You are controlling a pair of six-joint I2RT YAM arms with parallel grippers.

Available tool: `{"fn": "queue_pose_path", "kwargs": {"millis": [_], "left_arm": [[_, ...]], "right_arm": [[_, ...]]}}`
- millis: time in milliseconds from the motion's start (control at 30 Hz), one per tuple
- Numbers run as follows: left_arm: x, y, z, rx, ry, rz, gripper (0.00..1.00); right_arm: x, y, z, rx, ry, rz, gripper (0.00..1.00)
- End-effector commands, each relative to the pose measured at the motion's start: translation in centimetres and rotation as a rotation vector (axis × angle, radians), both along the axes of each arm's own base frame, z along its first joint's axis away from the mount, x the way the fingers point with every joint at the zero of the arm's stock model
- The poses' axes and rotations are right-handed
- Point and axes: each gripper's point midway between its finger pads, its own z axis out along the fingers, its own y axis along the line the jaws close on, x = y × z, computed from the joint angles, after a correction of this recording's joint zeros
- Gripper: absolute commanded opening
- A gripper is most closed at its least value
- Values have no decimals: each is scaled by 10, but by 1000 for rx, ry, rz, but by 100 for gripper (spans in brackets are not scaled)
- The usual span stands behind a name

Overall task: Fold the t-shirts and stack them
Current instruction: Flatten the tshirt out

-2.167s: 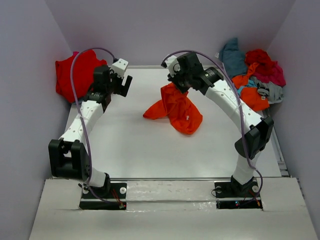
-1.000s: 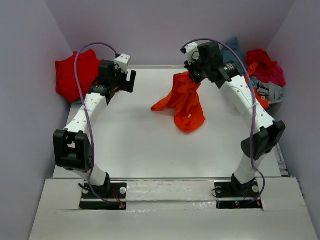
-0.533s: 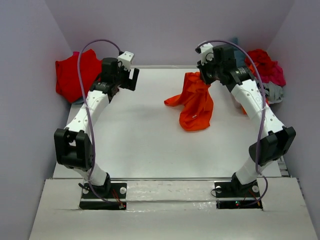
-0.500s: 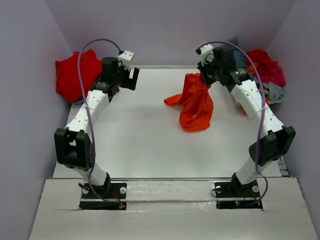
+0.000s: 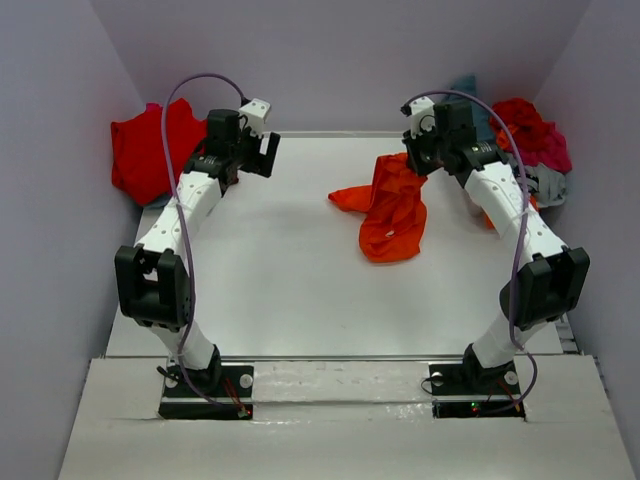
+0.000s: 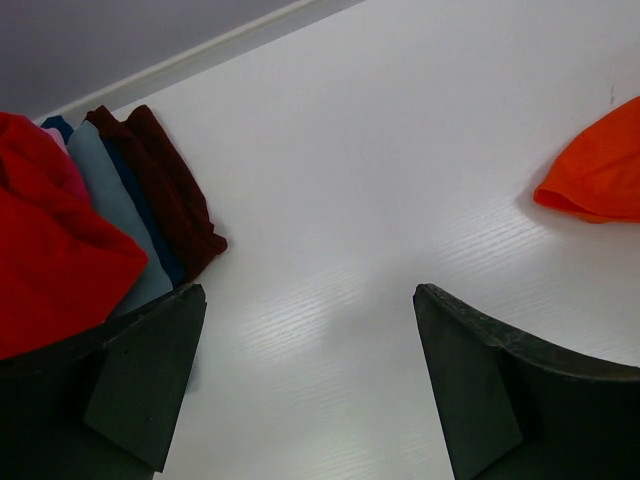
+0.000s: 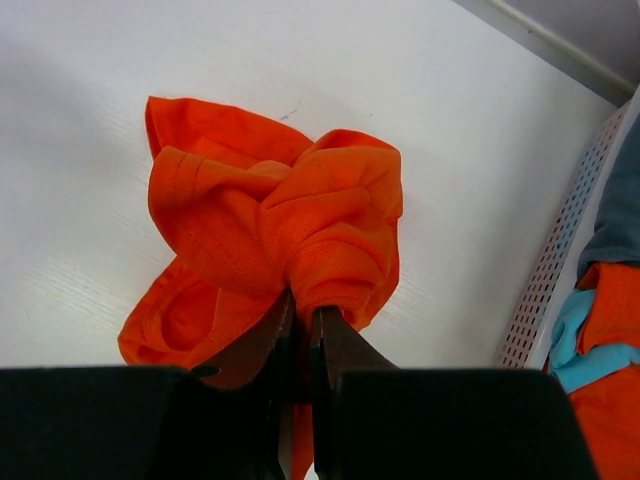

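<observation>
The right hand (image 7: 300, 335) pinches a bunch of the orange shirt (image 5: 392, 208), right of centre in the top view; its cloth trails onto the desk (image 5: 280, 285). The left hand (image 6: 310, 310) gapes wide and empty over the desk at upper left, near the red shirt (image 5: 148, 152). At upper right lie other shirts (image 5: 522, 135) in a heap.

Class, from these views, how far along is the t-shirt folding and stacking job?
Done: a folded stack far left, red on top. In hand: the right hand pinches the orange t-shirt, crumpled, trailing onto the table; the left hand is open, empty. To do: the jumbled pile far right.
</observation>
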Motion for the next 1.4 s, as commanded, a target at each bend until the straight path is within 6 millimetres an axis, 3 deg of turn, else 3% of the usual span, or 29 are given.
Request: {"fn": "queue_pose_path", "kwargs": {"millis": [0,67,100,133,167,200,233,300,333,433,533,567,667,833,1067,1200,1233,1267,1333,1367], "left_arm": [[11,-1,8,6,-22,3,99],[14,-7,7,2,-14,-5,99],[15,-8,6,-1,-11,-6,99],[14,-8,6,-1,-10,-8,99],[12,-14,7,-5,-11,-20,99],[12,-14,7,-5,-9,-24,99],[9,-21,5,-7,-4,-41,99],[4,-30,-3,-4,19,-71,98],[-1,-41,-9,-5,33,-101,97],[-6,-52,-25,26,64,-117,96],[-11,-56,-29,23,62,-115,96],[-12,-55,-24,20,49,-111,96],[-12,-52,-18,24,37,-95,97],[-18,-48,-15,27,28,-85,97],[-20,-41,-15,49,13,-66,98],[-20,-40,-12,49,1,-60,99],[-20,-39,-13,50,4,-57,99],[-20,-39,-13,51,2,-54,99],[-20,-38,-15,51,7,-47,99],[-20,-38,-14,50,4,-47,99]], "right_arm": [[7,3,71,75,-152,15,7],[14,5,78,77,-154,18,7],[13,5,100,82,-183,20,7],[13,5,89,73,-146,20,7],[11,7,122,95,-201,35,7],[9,8,119,95,-187,40,7],[6,9,139,111,-225,51,7],[3,12,145,125,-217,60,7],[1,13,159,138,-238,69,7],[-6,27,142,175,-132,129,7],[-20,55,131,198,-91,202,7],[-21,62,117,175,-72,219,7],[-37,91,102,130,-59,276,7],[-62,126,99,122,-34,373,7],[-92,145,96,73,-38,441,7],[-94,133,97,34,-67,416,9],[-92,129,95,19,-72,399,15],[-88,124,83,-15,-65,376,32],[-89,118,77,-30,-63,360,56],[-90,117,65,-43,-48,356,84]]}}
